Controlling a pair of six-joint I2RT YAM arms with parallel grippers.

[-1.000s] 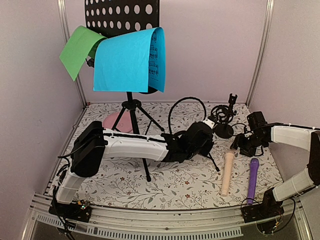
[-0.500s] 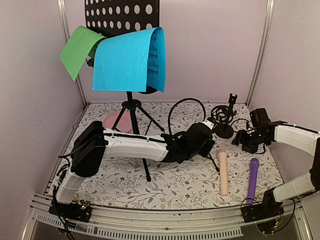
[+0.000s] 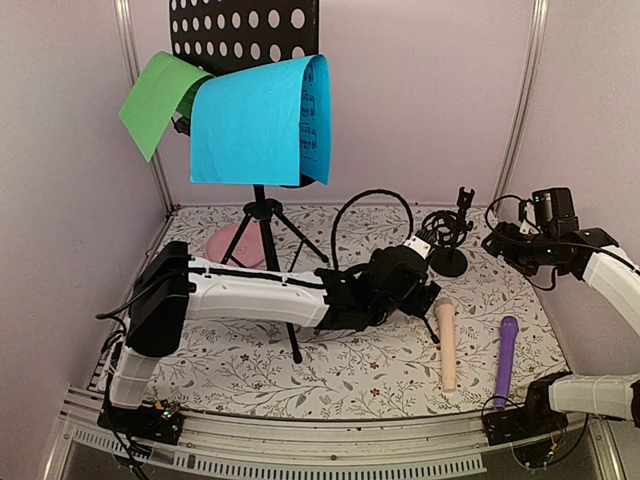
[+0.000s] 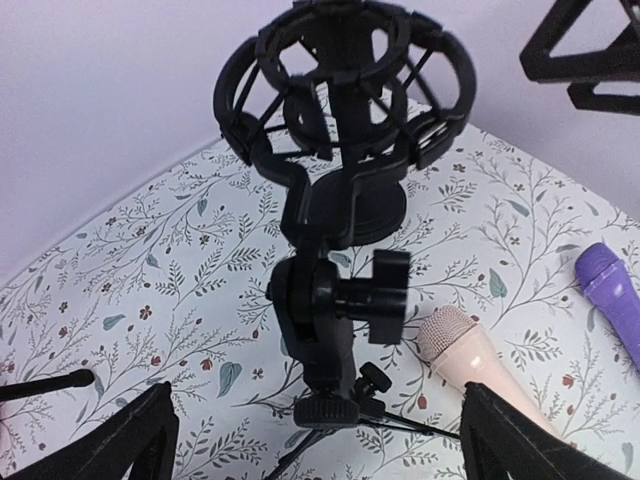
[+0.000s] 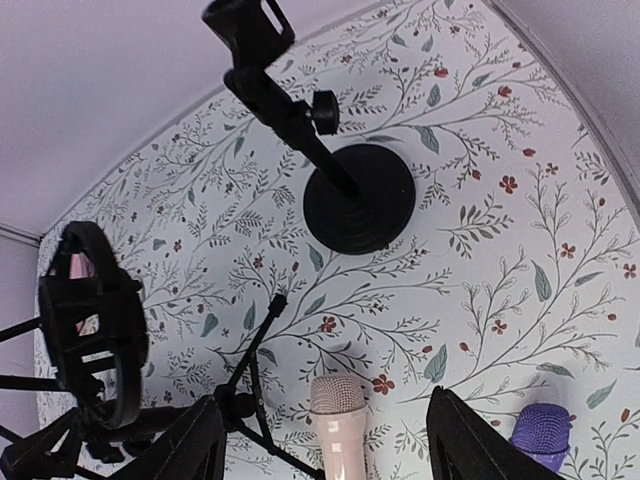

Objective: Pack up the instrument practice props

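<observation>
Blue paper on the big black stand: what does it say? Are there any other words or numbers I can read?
On the blue paper: black marks like music notes show along its right edge, too small to read; no words can be made out.
On the green paper: nothing printed shows.
On the beige microphone and the purple microphone: no labels show.
Nowhere else is there a readable word or number.

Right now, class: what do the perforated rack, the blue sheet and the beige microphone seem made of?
Perforated rack: probably sheet metal, matte black, punched with round holes. Blue sheet: thin paper, drooping over the rack. Beige microphone: likely smooth matte plastic.
</observation>
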